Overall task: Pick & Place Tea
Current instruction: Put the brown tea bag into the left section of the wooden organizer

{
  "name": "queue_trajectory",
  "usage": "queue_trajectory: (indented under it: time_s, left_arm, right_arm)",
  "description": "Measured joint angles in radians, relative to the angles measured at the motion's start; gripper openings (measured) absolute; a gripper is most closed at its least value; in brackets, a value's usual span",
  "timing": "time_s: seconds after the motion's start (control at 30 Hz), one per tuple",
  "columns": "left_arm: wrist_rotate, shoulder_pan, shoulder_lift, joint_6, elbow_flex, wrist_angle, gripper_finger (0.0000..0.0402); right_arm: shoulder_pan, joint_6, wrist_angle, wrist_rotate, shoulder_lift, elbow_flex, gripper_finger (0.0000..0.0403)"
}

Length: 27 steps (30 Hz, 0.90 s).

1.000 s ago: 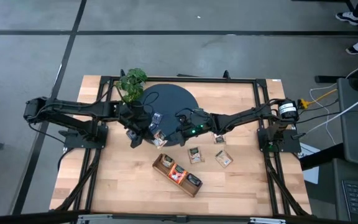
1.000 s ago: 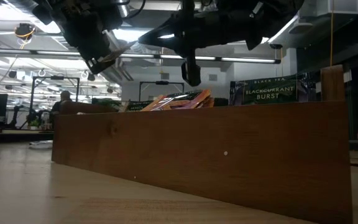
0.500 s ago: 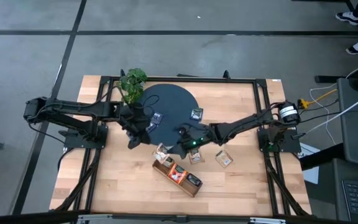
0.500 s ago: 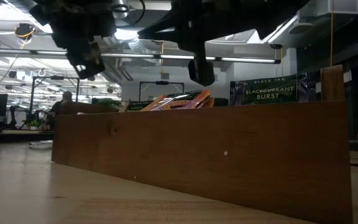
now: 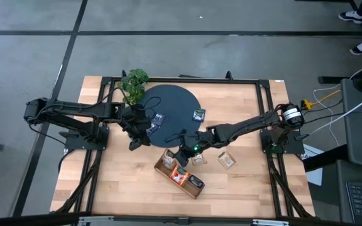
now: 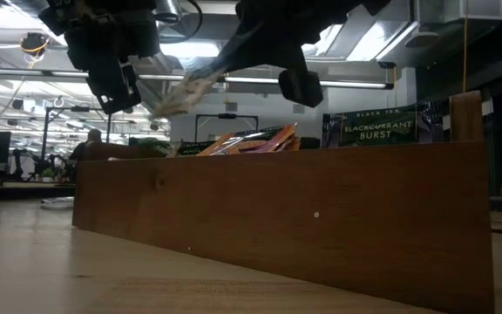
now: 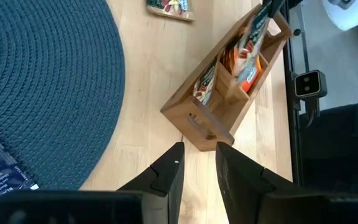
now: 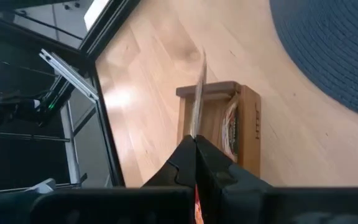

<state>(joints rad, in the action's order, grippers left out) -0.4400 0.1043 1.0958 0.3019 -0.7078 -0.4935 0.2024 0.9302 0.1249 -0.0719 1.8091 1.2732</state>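
My right gripper (image 5: 174, 152) is shut on a pale beige tea sachet (image 5: 168, 155) above the left end of the long wooden tray (image 5: 181, 176). The right wrist view shows that sachet edge-on (image 8: 199, 87) over the tray's end compartment (image 8: 219, 127). My left gripper (image 5: 137, 135) hovers open and empty by the near edge of the dark round mat (image 5: 168, 103), its fingers (image 7: 169, 168) apart over bare wood. Three sachets (image 5: 158, 118) (image 5: 198, 114) lie flat on the mat, and two more (image 5: 197, 159) (image 5: 226, 161) lie on the table. Further sachets stand in the tray (image 7: 244, 53). My right gripper pinches the sachet's one edge (image 8: 196, 129) between its two fingers (image 8: 182, 158). The fingers slant down from the table's right side. The sachet sticks out ahead of the fingertips, on edge and lifted clear above the tray's end.
A leafy green plant (image 5: 132, 84) stands at the mat's far left. The tray lies slantwise across the near middle of the table, and in the low view its long wall (image 6: 277, 218) fills the foreground. A black frame (image 5: 266, 113) rims the tabletop.
My left gripper has let go of the beige sachet and stays near the mat's edge. My right gripper has carried that sachet toward the table's near edge and the tray's left end, tipping its fingers further down.
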Motion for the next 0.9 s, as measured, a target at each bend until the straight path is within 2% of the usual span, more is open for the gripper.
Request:
queue_trajectory:
  time_s: [0.6, 0.9]
  left_arm:
    - [0.012, 0.000, 0.000, -0.001, 0.000, 0.003, 0.0090]
    - [0.032, 0.000, 0.000, -0.001, 0.000, 0.003, 0.0091]
  right_arm:
    - [0.031, 0.005, 0.015, 0.097, 0.075, 0.001, 0.0000]
    - [0.031, 0.004, 0.015, 0.098, 0.097, 0.001, 0.0002]
